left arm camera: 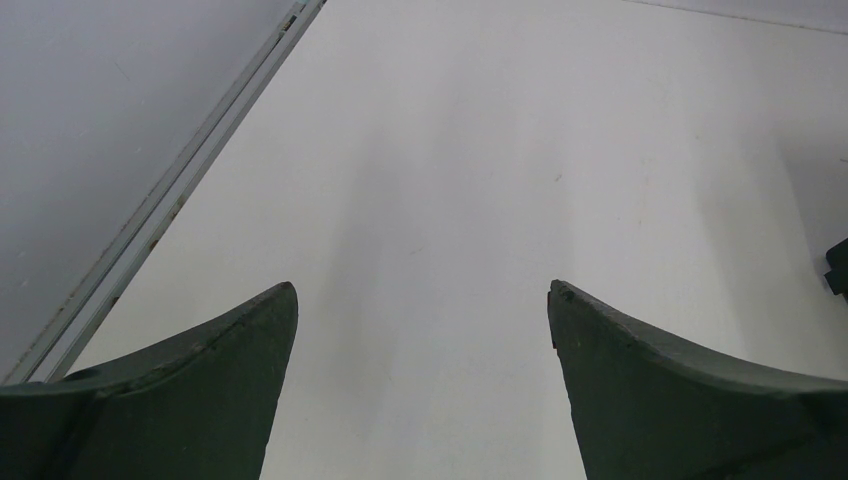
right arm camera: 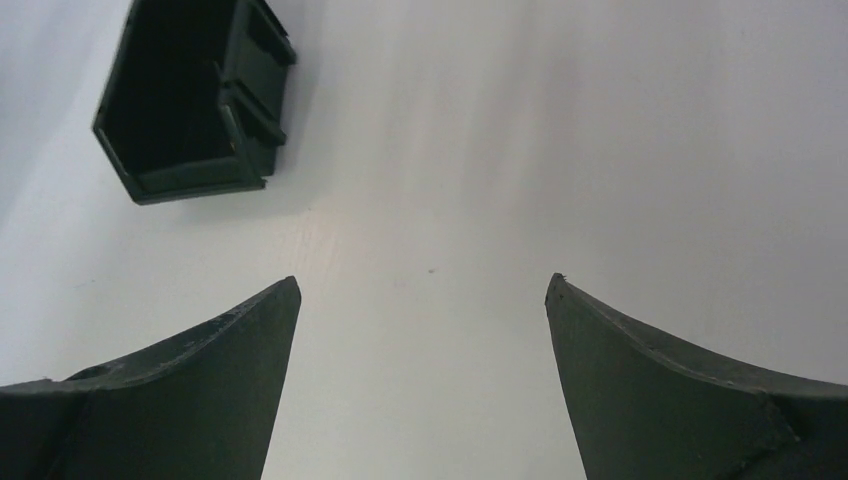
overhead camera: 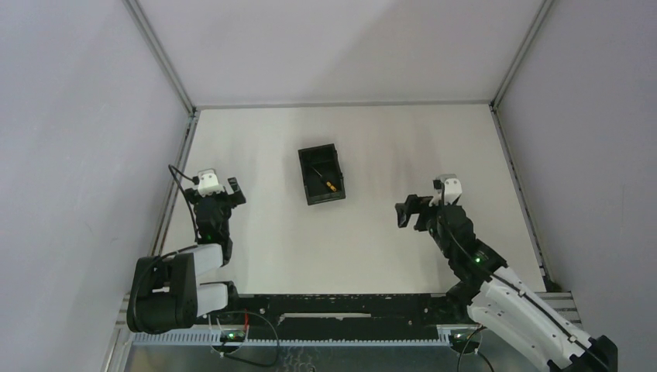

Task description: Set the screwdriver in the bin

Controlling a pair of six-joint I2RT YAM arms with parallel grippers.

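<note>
I reckon the placing is done: the screwdriver (overhead camera: 323, 179) lies inside the bin (overhead camera: 326, 199) mid-table, nearer the far edge, with my left end effector (left arm camera: 422, 290) and right end effector (right arm camera: 422, 283) both spread and empty, so next I'd only park clear.

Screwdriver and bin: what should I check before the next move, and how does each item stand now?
1. The screwdriver lies inside the bin: ok.
2. The left gripper is open and empty: ok.
3. The right gripper is open and empty: ok.
4. Both grippers are apart from the bin: ok.
5. The screwdriver rests flat on the bin floor: cannot tell.
</note>
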